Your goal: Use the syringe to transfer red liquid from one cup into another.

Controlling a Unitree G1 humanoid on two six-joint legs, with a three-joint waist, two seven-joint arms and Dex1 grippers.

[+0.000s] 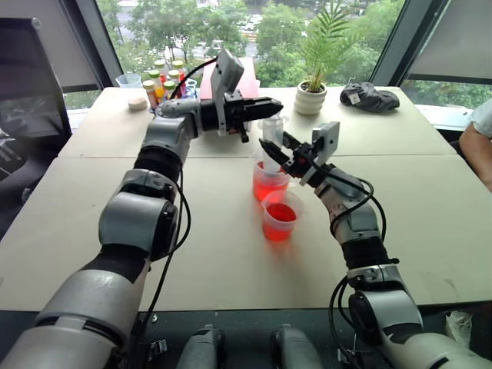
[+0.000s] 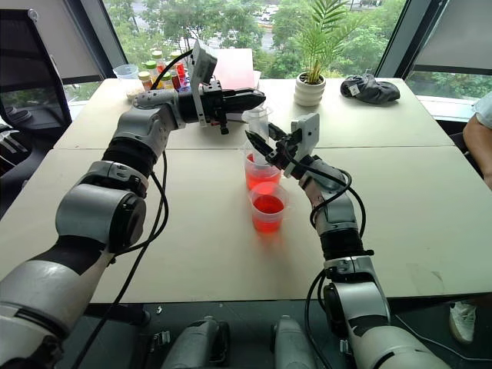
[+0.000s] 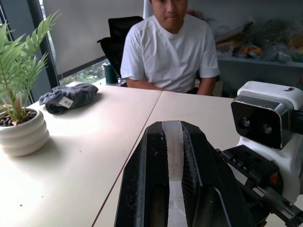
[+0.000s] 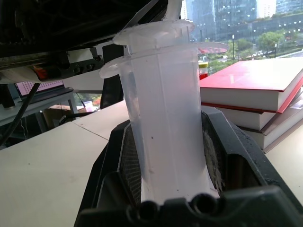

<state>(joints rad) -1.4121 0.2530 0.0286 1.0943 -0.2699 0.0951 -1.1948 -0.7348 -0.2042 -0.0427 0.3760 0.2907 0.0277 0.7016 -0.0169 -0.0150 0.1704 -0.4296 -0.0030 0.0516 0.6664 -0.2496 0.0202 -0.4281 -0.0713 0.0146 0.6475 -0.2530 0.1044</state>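
The clear syringe (image 1: 273,129) stands upright with its lower end in the farther of two clear cups (image 1: 261,187). Red liquid (image 1: 281,213) fills the bottom of both that cup and the nearer cup (image 1: 281,227), which stands just in front of it. I cannot tell which cup is the larger. My right gripper (image 1: 270,151) is shut on the syringe's barrel (image 4: 165,118) above the cup's rim. My left gripper (image 1: 275,105) points level across the top of the syringe and is shut, seemingly on the plunger's top. The syringe's tip is hidden.
A potted plant (image 1: 311,96) and a dark cloth (image 1: 369,97) are at the table's far side. Red books (image 1: 247,77), small capped bottles (image 1: 157,81) and another clear cup (image 1: 128,80) stand at the back left. A person (image 3: 170,47) sits at the table's right end.
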